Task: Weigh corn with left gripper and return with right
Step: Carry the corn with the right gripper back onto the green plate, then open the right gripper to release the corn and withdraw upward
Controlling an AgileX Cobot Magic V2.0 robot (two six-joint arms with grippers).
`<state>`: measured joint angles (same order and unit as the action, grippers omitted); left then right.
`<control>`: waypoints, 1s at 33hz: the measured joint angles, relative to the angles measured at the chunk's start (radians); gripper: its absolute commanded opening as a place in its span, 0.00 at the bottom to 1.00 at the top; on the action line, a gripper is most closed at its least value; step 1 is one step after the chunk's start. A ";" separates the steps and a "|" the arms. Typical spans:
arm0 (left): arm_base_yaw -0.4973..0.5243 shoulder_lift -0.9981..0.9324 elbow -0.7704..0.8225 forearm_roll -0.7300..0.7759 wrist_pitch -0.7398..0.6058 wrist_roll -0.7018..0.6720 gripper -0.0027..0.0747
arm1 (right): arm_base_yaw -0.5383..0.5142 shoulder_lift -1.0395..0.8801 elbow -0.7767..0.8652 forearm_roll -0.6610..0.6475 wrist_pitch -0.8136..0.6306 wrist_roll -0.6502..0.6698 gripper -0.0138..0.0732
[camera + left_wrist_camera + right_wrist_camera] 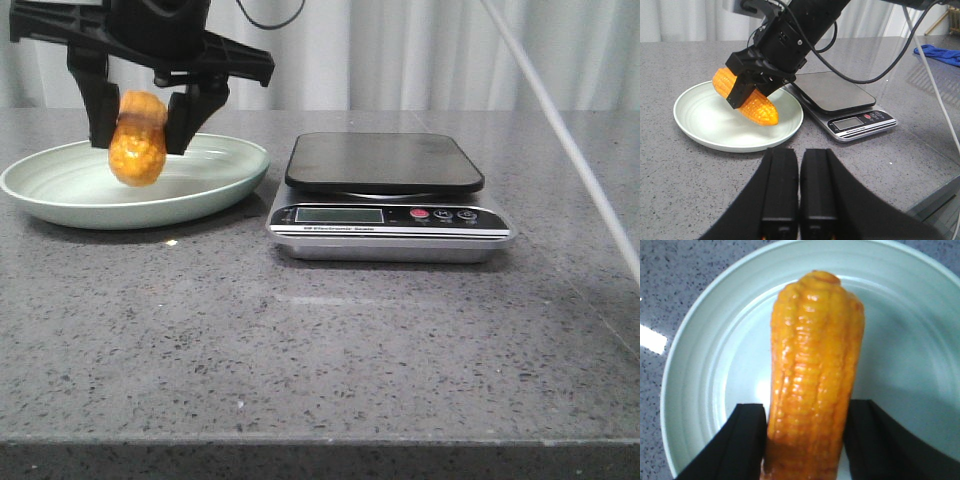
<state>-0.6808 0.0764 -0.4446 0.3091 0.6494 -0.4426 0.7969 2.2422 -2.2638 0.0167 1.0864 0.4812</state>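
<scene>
The corn (138, 140), a stubby orange-yellow cob, hangs just above the pale green plate (230, 182) at the left. My right gripper (138, 144) is shut on it, one black finger on each side. The right wrist view shows the cob (812, 365) between the fingers (747, 435) over the plate (700, 340). In the left wrist view the right gripper (756, 90) holds the corn (757, 107) tilted over the plate (705, 120). My left gripper (800, 152) is shut and empty, low over the table in front of the plate. It does not show in the front view.
A digital scale (385, 160) with a bare dark platform stands right of the plate; it also shows in the left wrist view (832, 92). A thin white cable (570, 150) slants down at the right. A blue cloth (940, 52) lies far off. The table's front edge (320, 440) is near.
</scene>
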 measured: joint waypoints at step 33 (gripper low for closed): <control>0.000 0.000 0.000 -0.009 -0.002 0.000 0.21 | -0.324 -0.489 0.246 -0.130 0.164 -0.185 0.81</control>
<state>-0.6808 0.0764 -0.4446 0.3005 0.6472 -0.4426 0.4733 1.7536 -2.0179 -0.1130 1.2499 0.2966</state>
